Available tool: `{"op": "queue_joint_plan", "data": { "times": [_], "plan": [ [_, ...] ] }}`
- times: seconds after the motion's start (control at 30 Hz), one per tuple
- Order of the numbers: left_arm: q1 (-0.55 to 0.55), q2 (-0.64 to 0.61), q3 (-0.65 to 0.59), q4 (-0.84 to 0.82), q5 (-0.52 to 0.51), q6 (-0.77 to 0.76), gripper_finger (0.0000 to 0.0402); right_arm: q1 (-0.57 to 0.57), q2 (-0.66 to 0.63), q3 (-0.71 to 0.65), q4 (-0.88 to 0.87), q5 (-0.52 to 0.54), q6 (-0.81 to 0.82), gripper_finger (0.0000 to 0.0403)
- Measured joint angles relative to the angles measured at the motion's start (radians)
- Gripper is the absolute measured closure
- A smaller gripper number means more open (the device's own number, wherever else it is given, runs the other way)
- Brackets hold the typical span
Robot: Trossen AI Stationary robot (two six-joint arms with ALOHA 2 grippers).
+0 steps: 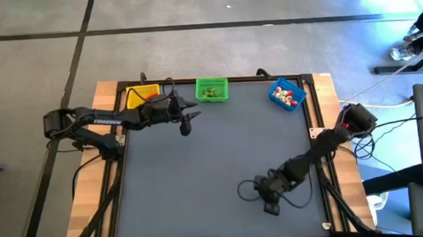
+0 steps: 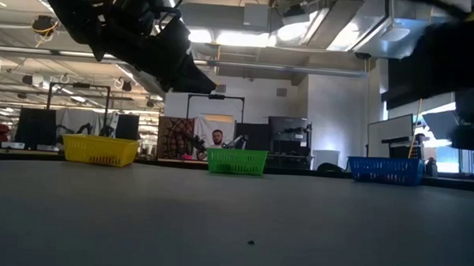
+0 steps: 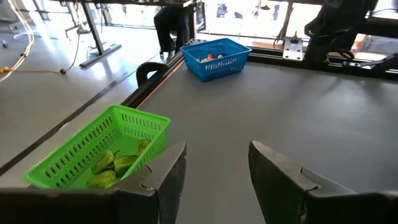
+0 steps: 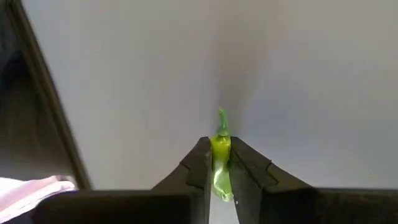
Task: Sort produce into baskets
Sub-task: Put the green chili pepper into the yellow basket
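Green pepper piece (image 4: pixel 220 155), tiny toy, yellow-green with a thin stem sticking out past the fingertips. It sits pinched between the right gripper (image 4: pixel 219 163) fingers, jaws nearly shut on it, body gripped, stem free. That gripper is low over the near part of the dark table (image 1: pixel 214 155), right of centre, well apart from all three baskets.

Handling guess: very light, likely hard smooth plastic, so slippery and prone to squirt out or rotate if the pinch is off-centre. Not fragile. Best hold is across the fat body as now, not the stem, which looks too thin to trap. Little of it shows past the pads, so the grip looks deep enough for a carry.

Outward: green basket (image 1: pixel 211 90) at the far edge, centre, already holds similar green pieces (image 3: pixel 113 165), so that reads as the likely destination. Blue basket (image 1: pixel 287 95) far right holds red and pale pieces. Yellow basket (image 1: pixel 142 95) far left, contents hard to tell.

Left gripper (image 3: pixel 214 171) hangs just beside the green basket, between it and the yellow one, jaws apart, nothing between them, waiting.

A person shows in the room beyond.
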Motion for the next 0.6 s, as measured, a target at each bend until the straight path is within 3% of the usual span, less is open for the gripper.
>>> {"op": "queue_joint_plan", "data": {
  "times": [0.17,0.33,0.6],
  "plan": [
    [0.014,0.0,0.0,-0.026,0.0,-0.016,0.0193,-0.103,-0.026,0.0,-0.051,0.012,-0.153,0.0359],
    [0.022,0.0,0.0,-0.057,0.0,-0.012,0.014,-0.216,-0.087,0.0,-0.129,0.098,-0.293,0.0359],
    [0.009,0.007,0.0,-0.043,0.0,-0.017,0.0131,-0.424,-0.154,0.0,-0.087,0.169,-0.506,0.0359]
  ]
}}
